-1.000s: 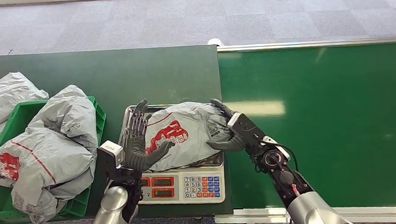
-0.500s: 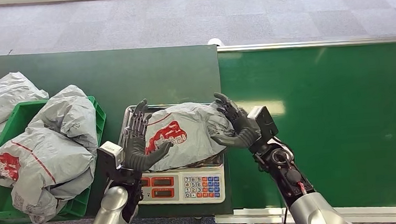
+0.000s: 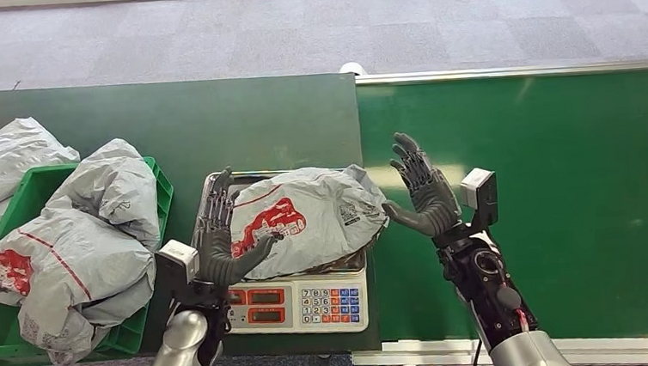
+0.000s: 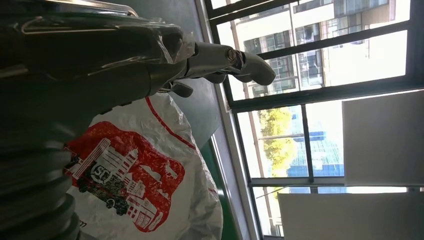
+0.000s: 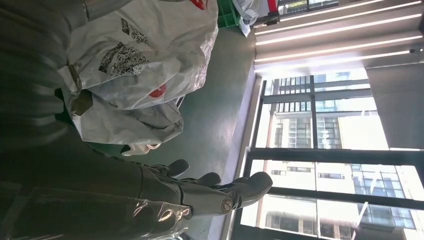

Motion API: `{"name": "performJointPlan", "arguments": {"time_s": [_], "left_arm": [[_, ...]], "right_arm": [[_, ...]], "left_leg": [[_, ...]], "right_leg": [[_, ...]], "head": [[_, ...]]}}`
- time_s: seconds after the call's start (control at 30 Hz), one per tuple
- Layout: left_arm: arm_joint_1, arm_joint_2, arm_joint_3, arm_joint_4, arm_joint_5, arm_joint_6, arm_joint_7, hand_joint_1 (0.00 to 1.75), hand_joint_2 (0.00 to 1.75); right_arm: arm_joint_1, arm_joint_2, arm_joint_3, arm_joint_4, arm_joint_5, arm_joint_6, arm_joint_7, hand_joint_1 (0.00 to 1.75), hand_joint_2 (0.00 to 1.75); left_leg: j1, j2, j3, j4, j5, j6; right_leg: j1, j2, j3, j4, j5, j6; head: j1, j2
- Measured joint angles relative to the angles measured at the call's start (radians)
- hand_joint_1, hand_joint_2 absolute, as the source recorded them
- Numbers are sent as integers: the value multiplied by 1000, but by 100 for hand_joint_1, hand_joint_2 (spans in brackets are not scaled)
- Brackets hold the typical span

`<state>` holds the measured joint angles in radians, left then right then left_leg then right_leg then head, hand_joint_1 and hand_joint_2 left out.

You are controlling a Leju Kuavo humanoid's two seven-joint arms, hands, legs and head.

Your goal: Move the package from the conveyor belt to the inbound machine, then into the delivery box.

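Between the two hands, a grey package (image 3: pixel 306 220) with a red printed emblem is seen lying on the steel tray of the inbound machine (image 3: pixel 301 303), a weighing scale with red displays and a coloured keypad on its front. The left hand (image 3: pixel 221 237) is held upright at the package's near-left side, its fingers extended and spread, with the thumb reaching across onto the wrapping by the red emblem; nothing is gripped by it. In the left wrist view the hand's fingers (image 4: pixel 220 57) are shown straight out above the package (image 4: pixel 150 170), not curled around it. The right hand (image 3: pixel 425 195) is raised on the right side of the package, its thumb tip at the edge of the wrapping, with a strip of green surface visible between palm and bag; its fingers are spread wide and nothing is held. In the right wrist view the fingers (image 5: pixel 220 192) are likewise seen extended, with the crumpled end of the package (image 5: pixel 145 60) lying apart from them. The right hand is positioned over the edge of the green conveyor belt (image 3: pixel 563 201), which stretches away beyond it. Well out past the left hand, a green delivery box (image 3: pixel 162 190) is piled with other grey packages (image 3: pixel 76 252), some spilling over its rim onto the dark green table (image 3: pixel 213 122).
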<state>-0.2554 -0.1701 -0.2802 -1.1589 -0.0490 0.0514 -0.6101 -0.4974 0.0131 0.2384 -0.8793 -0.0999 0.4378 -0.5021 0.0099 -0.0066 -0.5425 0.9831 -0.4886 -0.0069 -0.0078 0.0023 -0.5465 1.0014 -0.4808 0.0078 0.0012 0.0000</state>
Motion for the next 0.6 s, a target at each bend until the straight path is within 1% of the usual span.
{"name": "performJointPlan", "arguments": {"time_s": [0.17,0.37,0.47,0.6], "left_arm": [[8,3,4,-2,-7,5,-4,0,175],[6,5,5,-2,-55,38,-18,0,175],[0,5,4,-2,-72,45,-12,0,175],[0,3,2,-2,-87,36,-9,0,175]], "right_arm": [[18,-7,-17,-20,-5,-12,0,0,175],[35,-24,-71,-25,-3,-94,11,0,175],[43,-35,-100,-24,0,-115,16,0,175],[93,-46,-129,-47,0,-124,18,0,175]], "left_leg": [[0,0,0,0,0,0],[0,0,0,0,0,0],[0,0,0,0,0,0],[0,-1,0,0,0,0]], "right_leg": [[0,0,0,0,0,0],[0,0,0,0,0,0],[0,0,0,0,0,0],[0,0,0,0,0,0]], "head": [[0,0],[0,0],[0,0],[0,0]]}}
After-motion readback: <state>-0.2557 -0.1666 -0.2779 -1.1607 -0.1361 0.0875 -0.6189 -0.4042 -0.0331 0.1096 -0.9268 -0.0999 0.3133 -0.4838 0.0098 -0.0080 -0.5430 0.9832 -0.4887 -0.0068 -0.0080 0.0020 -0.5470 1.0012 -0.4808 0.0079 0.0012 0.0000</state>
